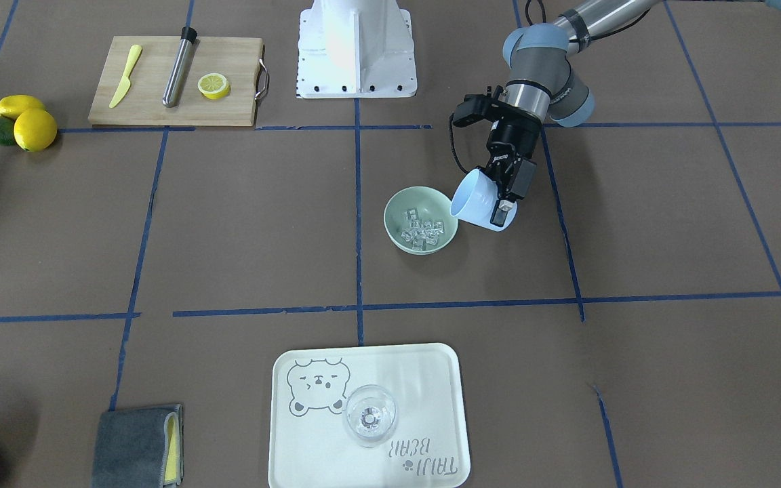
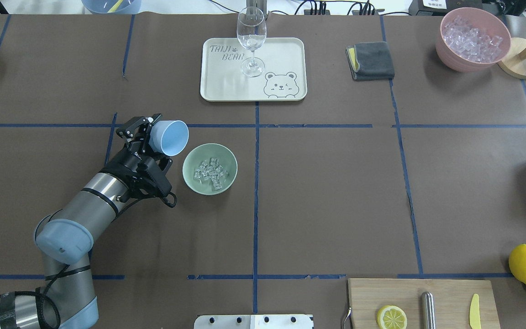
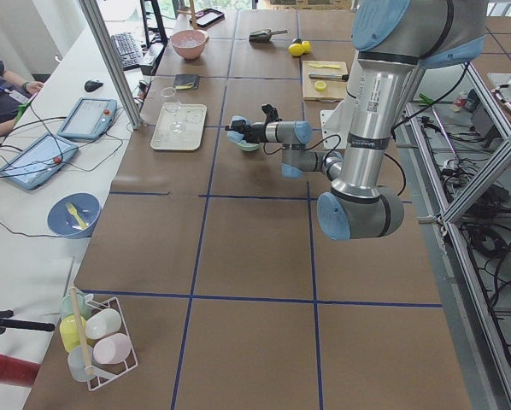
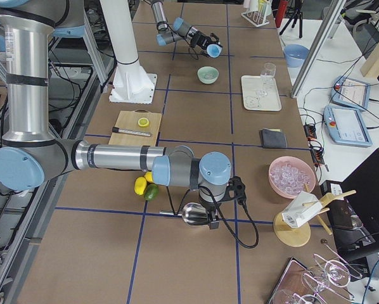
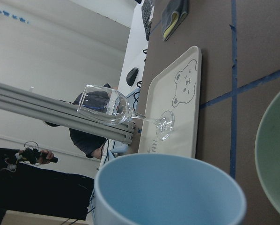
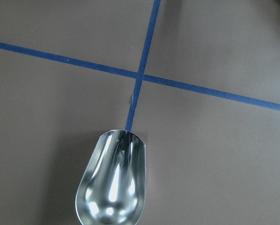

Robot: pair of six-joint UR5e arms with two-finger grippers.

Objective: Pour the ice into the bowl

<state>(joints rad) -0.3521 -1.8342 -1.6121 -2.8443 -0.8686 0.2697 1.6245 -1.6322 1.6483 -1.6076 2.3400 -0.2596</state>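
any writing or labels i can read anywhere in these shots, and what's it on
"TAIJI BEAR": printed on the cream tray, next to a bear drawing; it reads upside down in the front-facing view.
Small label on the left arm, seen in the left side view: too small to read.

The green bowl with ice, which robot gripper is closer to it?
Left. The left gripper is right beside the bowl, holding the blue cup tilted toward it. The right gripper is far off near the table's end, by the metal scoop.

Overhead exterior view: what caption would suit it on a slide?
Left gripper holds a tipped blue cup beside the mint-green bowl, which contains the ice cubes.
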